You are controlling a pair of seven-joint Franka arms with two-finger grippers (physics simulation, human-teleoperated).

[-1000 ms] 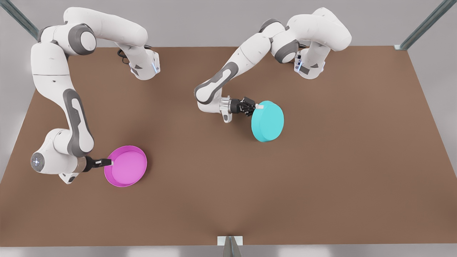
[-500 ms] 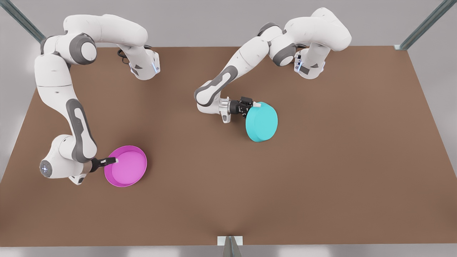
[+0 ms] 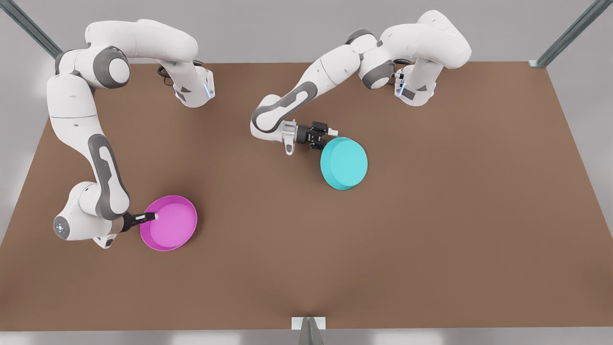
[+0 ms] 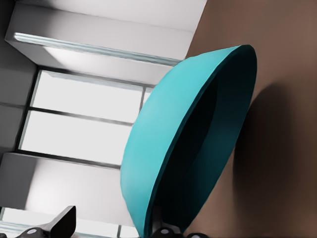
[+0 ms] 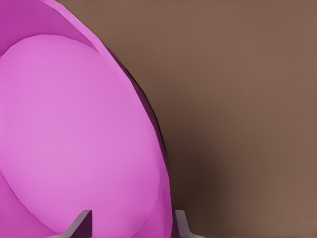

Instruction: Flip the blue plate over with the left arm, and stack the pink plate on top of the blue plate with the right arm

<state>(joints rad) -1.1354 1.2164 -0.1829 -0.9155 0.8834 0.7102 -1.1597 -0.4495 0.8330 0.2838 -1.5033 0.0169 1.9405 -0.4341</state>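
Note:
The blue plate (image 3: 344, 163) rests base-up near the table's middle; in the left wrist view the blue plate (image 4: 173, 129) still leans, its hollow facing the table. My left gripper (image 3: 328, 136) is at its rim on the front view's left, open, with one finger (image 4: 62, 223) standing clear of the plate's outer wall. The pink plate (image 3: 168, 222) sits hollow-up at the front view's left. My right gripper (image 3: 149, 218) is open and straddles the rim of the pink plate (image 5: 74, 134), one finger (image 5: 81, 223) over the inside and the other outside.
The brown table (image 3: 431, 230) stretches wide between and in front of the two plates. A metal bracket (image 3: 308, 324) sits at the near edge. Both arm bases stand along the far edge.
The left arm carried the blue plate toward the front view's left and tipped it flatter, base up, then its finger came off the rim. The right gripper slid onto the pink rim, then held still.

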